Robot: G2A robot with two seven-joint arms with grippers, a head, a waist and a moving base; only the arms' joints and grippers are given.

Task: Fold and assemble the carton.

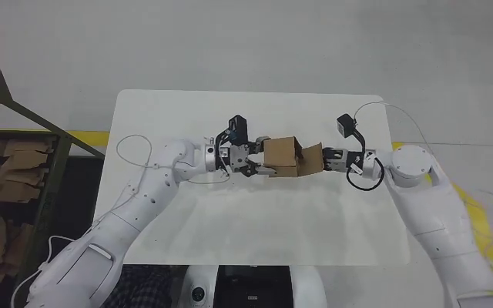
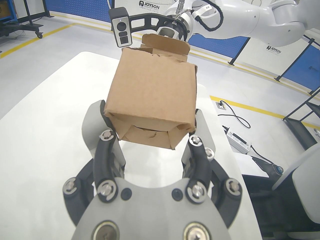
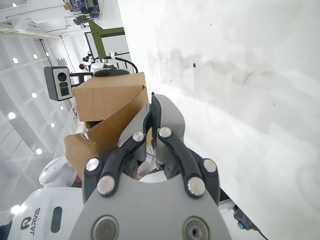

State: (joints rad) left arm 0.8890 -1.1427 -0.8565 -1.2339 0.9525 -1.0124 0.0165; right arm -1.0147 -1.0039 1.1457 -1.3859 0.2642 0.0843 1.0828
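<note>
Carton (image 1: 283, 156) aloft over table (image 1: 231, 223) centre. L gripper (image 2: 150, 115) clamped on folded end, R gripper (image 3: 151, 111) pinching open flap (image 3: 112, 126). Risk: arms pull apart, flap tears (edges ragged) or carton slips.

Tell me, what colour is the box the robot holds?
Plain brown cardboard carton, clearest in the left wrist view.
</note>
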